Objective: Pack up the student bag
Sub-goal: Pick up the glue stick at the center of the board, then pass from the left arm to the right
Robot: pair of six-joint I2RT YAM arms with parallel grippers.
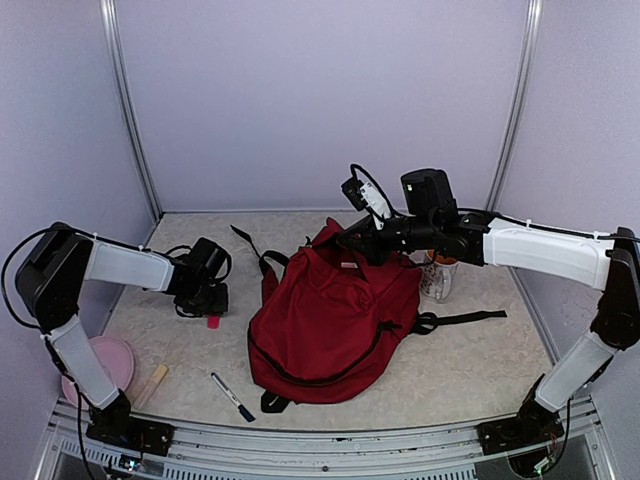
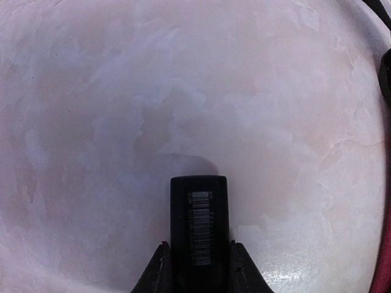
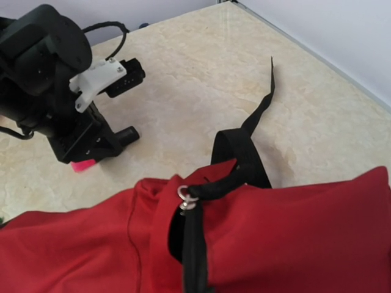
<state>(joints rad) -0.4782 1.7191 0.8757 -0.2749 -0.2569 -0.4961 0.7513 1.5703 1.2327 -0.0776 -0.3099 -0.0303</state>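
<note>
The left gripper (image 2: 200, 247) has its fingers narrowed around a black barcoded tube (image 2: 199, 210), low over the surface (image 2: 122, 91) near its left edge. The right gripper (image 1: 352, 240) is clamped tight on the black top loop (image 3: 198, 201) of the student bag (image 1: 330, 320). The bag lies mid-surface, its top raised to a peak toward the far edge.

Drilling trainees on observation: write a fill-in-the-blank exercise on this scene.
1. The bag is ____ in colour.
2. The plate by the left arm's base is ____.
3. The tube in the left gripper bears a printed ____.
4. The mug stands under the ____ arm.

Missing words: red; pink; barcode; right.
</note>
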